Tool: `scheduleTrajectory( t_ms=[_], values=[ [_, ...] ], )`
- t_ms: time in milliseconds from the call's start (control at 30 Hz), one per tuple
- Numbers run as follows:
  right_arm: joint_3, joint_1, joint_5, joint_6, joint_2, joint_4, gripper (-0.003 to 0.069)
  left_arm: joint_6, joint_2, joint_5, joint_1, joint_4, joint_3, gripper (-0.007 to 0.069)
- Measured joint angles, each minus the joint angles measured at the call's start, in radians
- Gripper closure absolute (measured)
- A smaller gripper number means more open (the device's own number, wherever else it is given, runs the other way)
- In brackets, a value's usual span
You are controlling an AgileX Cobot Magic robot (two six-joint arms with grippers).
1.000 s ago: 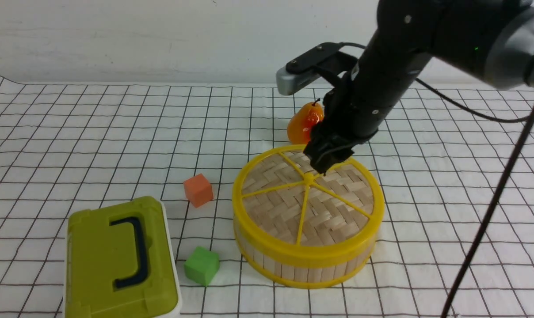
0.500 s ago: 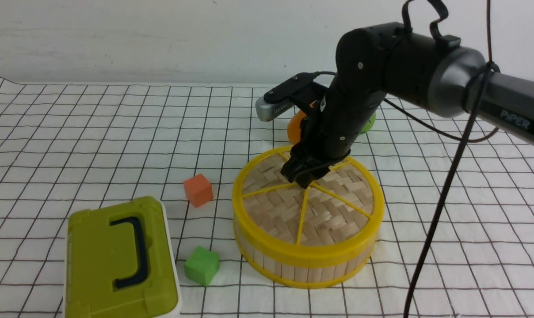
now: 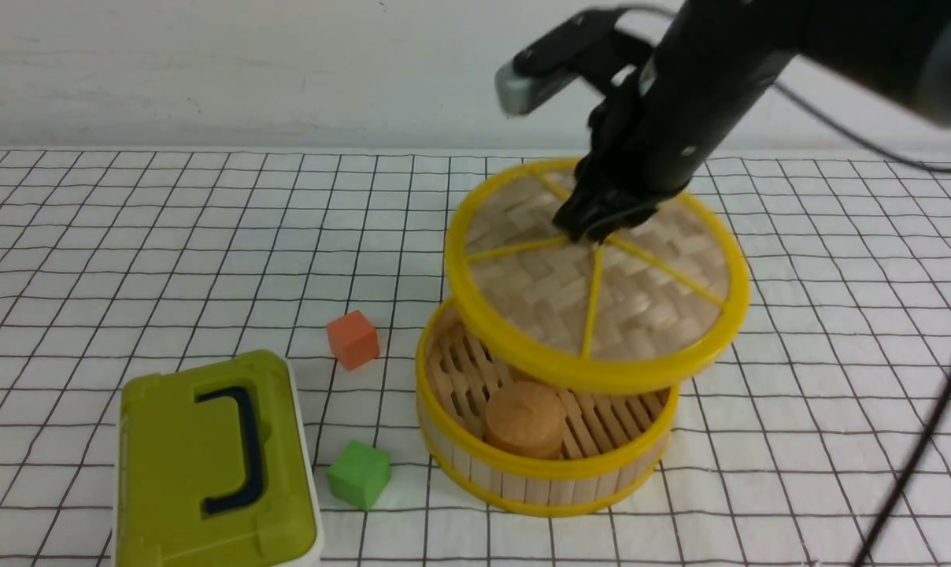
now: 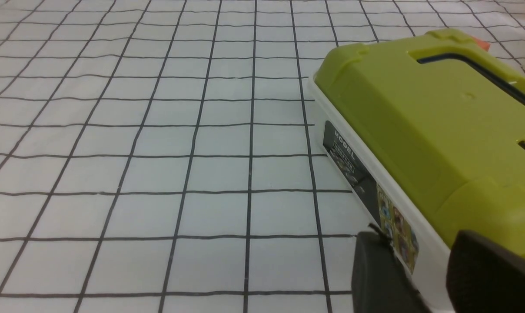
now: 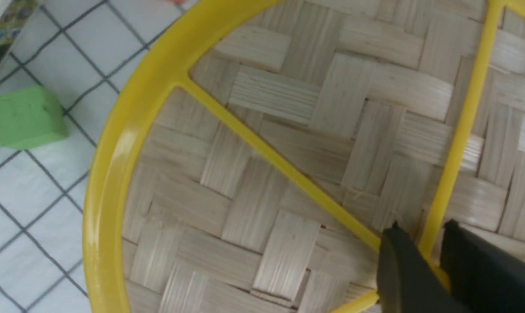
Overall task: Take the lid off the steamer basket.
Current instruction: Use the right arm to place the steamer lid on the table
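The lid [image 3: 538, 291], woven pale bamboo with a yellow rim and spokes, hangs tilted in the air above and slightly right of the steamer basket [image 3: 538, 472]. My right gripper [image 3: 593, 230] is shut on the lid's centre knob. In the right wrist view the gripper [image 5: 432, 261] clamps the yellow knob where the spokes meet on the lid [image 5: 267, 174]. The basket stands open on the cloth with a brown round block [image 3: 527, 417] on its slatted floor. My left gripper [image 4: 432, 278] shows only in the left wrist view, fingers apart and empty, beside the green box [image 4: 440, 130].
A green rectangular box with a dark handle [image 3: 216, 465] lies at the front left. An orange cube [image 3: 353, 339] and a green cube [image 3: 358, 474] sit left of the basket; the green cube also shows in the right wrist view [image 5: 25, 115]. A gridded white cloth [image 3: 168, 260] covers the table.
My right gripper came down onto the lid's knob, closed on it and raised the lid up and a little to the right. The basket's inside and the brown block now show.
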Motion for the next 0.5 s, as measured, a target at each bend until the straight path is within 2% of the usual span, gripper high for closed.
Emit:
scheduleTrajectory(
  t_ms=[67,267,300,367,400,500],
  values=[
    [0.0,-0.021,0.033,0.024,-0.059,-0.039,0.0555,0.0,0.0,0.0,0.0,0.0,0.0,0.0385],
    [0.071,-0.192,0.072,0.113,-0.164,-0.079,0.0555,0.0,0.0,0.0,0.0,0.0,0.0,0.0385],
    [0.122,-0.256,0.058,0.126,-0.178,-0.064,0.0555,0.0,0.0,0.0,0.0,0.0,0.0,0.0385],
    [0.154,-0.301,0.04,0.131,-0.181,-0.046,0.0555,0.0,0.0,0.0,0.0,0.0,0.0,0.0385],
    [0.215,-0.361,0.002,0.133,-0.179,-0.004,0.0555,0.0,0.0,0.0,0.0,0.0,0.0,0.0385],
    [0.294,-0.412,-0.068,0.135,-0.168,0.042,0.0555,0.0,0.0,0.0,0.0,0.0,0.0,0.0385]
  ],
)
